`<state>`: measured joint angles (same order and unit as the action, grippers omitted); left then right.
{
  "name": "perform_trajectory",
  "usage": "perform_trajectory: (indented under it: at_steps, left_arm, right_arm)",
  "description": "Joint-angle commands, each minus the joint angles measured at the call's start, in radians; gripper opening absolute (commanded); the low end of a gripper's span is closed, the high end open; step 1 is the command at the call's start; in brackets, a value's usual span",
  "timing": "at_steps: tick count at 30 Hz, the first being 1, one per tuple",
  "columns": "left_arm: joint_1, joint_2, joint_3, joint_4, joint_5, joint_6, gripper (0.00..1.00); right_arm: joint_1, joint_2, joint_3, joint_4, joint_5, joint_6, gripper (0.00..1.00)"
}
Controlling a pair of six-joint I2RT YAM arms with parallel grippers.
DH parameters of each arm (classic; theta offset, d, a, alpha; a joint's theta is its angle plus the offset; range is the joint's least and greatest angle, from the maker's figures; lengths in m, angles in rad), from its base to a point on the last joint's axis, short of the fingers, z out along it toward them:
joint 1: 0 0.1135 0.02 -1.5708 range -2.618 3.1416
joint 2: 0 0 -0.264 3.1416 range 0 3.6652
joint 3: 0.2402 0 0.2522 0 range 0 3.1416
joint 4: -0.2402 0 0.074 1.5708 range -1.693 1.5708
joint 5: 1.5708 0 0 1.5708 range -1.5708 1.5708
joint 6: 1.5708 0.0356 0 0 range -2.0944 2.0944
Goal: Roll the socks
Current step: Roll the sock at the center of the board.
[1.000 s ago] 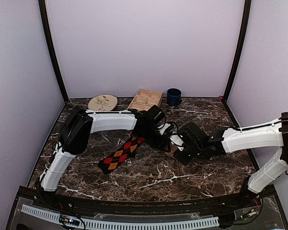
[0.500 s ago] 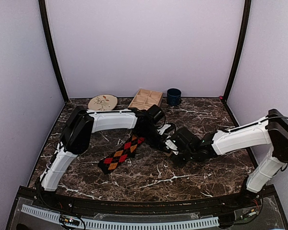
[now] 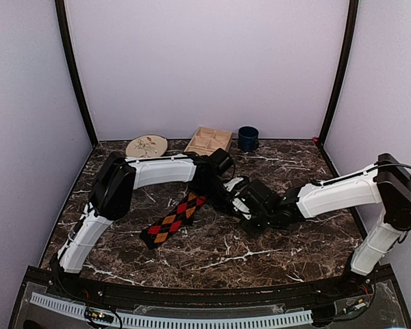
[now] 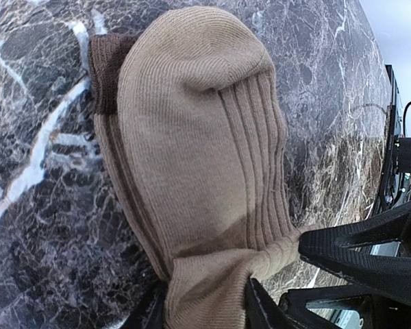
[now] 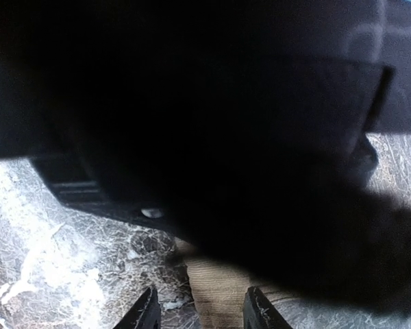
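Left claw (image 4: 202, 305) clamps tan sock (image 4: 192, 151); right claw (image 5: 202, 305) mostly blacked out, grip unclear.

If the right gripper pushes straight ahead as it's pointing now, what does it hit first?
The tan sock, lying between the right gripper's fingertips; close beyond, the left gripper holding it fills the view. Depth is unclear.

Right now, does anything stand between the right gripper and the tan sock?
No. The tan sock lies between the right gripper's open fingers, nothing in front. The left gripper, pinching the same sock, crowds close behind it.
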<state>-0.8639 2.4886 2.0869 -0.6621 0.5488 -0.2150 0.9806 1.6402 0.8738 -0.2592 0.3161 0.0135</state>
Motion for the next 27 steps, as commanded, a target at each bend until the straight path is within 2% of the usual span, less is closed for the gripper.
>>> perform_trajectory:
  at_steps: [1,21,27]
  left_arm:
    - [-0.007,0.074,-0.023,-0.123,-0.045,0.000,0.39]
    - [0.020,0.085,-0.024,-0.136,0.002,0.030,0.36]
    - [0.030,0.090,-0.026,-0.136,0.007,0.031,0.35]
  right_arm:
    - [0.012,0.033,0.017,-0.088,-0.020,0.009,0.42]
    - [-0.002,0.165,0.066,-0.186,0.037,0.033,0.42]
    - [-0.009,0.147,0.043,-0.181,0.046,0.060,0.42]
